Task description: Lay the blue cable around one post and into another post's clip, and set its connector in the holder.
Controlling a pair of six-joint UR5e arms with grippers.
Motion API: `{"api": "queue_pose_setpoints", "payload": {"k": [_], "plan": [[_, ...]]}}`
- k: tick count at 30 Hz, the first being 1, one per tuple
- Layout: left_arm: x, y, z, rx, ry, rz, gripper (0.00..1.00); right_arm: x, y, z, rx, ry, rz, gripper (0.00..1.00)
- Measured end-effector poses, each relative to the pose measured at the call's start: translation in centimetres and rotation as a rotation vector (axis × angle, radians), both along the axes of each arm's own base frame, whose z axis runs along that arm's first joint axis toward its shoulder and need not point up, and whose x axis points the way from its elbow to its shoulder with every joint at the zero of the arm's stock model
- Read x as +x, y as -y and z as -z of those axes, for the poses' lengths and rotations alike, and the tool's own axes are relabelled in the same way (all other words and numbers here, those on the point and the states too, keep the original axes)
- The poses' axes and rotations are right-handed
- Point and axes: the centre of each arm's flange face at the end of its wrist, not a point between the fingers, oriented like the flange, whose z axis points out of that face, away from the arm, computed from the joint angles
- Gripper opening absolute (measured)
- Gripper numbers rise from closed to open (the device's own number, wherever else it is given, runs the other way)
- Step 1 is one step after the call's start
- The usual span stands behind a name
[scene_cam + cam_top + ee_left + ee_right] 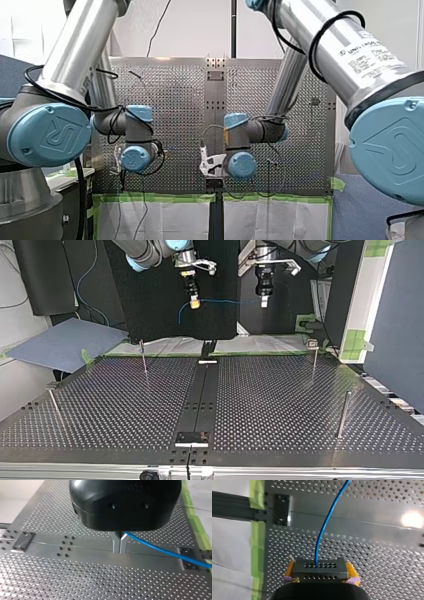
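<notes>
High above the table's far edge in the top view, the blue cable [227,301] runs between both grippers. My right gripper [194,304], with yellow pads, is shut on the dark block connector [320,573], which sits across its pads [350,570]. From there the cable [325,525] leads away ahead of it. My left gripper [119,551], black with metal fingers, is shut on the cable [160,550], which trails off to one side. It hangs at the top view's right [263,302]. A short loop of cable [181,315] droops beside the right gripper.
Thin posts stand on the perforated table: two far ones [143,356] [314,357] and two near ones [343,414] [54,405]. A dark strip runs down the middle to a black plate [191,438] at the near edge. Green tape [257,530] lines the far edge.
</notes>
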Motion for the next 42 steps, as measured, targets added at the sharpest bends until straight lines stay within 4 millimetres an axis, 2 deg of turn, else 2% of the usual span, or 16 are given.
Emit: {"api": "queue_pose_setpoints", "payload": {"k": [8, 21, 32, 42], "plan": [[1.3, -0.4, -2.3, -0.041, 0.025, -0.049, 0.0, 0.5, 0.9, -3.9, -0.008, 0.048, 0.003, 0.0], [5.1, -0.2, -8.3, -0.096, 0.113, -0.121, 0.0, 1.2, 3.3, -11.4, -0.045, 0.103, 0.018, 0.0], [8.0, -0.7, -14.2, -0.142, 0.195, -0.192, 0.0, 2.2, 4.9, -19.3, -0.103, 0.163, -0.004, 0.0], [9.8, -2.6, -20.2, -0.168, 0.264, -0.312, 0.0, 3.0, 5.3, -27.5, -0.176, 0.207, -0.047, 0.0]]}}
